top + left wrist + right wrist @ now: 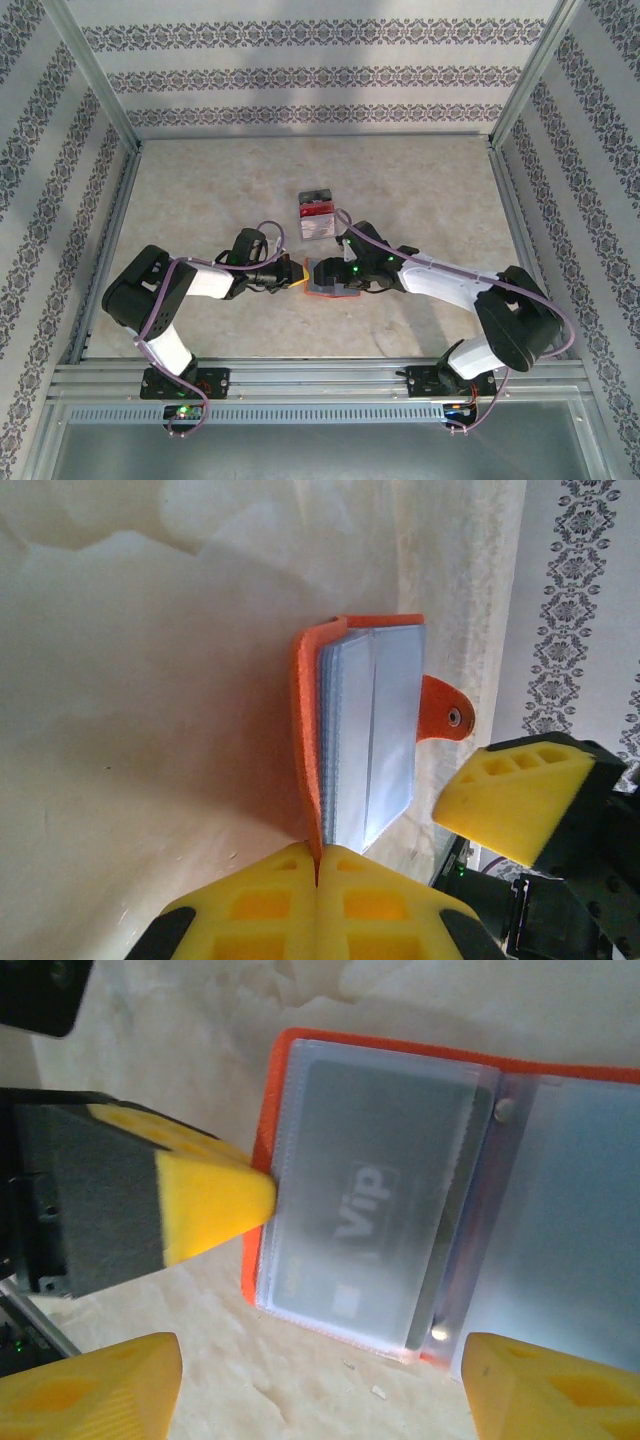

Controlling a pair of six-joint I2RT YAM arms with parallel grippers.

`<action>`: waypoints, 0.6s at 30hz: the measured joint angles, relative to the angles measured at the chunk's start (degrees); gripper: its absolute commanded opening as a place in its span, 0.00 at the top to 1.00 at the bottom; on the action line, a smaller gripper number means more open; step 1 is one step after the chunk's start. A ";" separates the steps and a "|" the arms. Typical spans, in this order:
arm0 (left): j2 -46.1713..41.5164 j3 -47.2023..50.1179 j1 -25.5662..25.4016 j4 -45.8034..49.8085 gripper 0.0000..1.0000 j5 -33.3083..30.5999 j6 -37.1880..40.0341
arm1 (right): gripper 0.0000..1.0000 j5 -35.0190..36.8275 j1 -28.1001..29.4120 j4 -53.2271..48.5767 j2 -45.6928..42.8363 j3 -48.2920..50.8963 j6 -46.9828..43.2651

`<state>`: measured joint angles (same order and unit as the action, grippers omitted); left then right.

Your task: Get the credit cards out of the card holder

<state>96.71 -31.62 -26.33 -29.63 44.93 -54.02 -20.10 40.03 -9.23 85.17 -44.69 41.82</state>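
The opened orange card holder (350, 740) is grasped by its cover edge in the left pincer (317, 865); the right pincer (322, 1370) is held released astride its sleeved Vip card (365, 1210).

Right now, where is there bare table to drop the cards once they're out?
Bare table lies either side of the clear tray, out to the side walls, and in a narrower strip between the card holder and the near rail. The centre is crowded: left gripper and right gripper meet at the holder, tray just behind.
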 measured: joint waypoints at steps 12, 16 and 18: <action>0.00 0.66 -0.74 -4.15 1.00 -0.17 -2.25 | 0.32 2.29 2.25 1.29 5.11 -2.34 -1.62; 0.00 0.66 -0.74 -4.52 1.00 -0.17 -2.51 | 0.33 2.95 2.25 1.38 5.92 -2.43 -2.16; 0.00 0.66 -0.74 -4.55 1.00 -0.17 -2.64 | 0.34 2.99 2.25 1.38 6.12 -2.47 -2.58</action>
<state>96.71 -30.96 -27.07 -34.17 44.75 -56.66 -17.10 42.28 -7.86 91.29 -47.16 39.24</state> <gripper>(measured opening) 0.056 0.666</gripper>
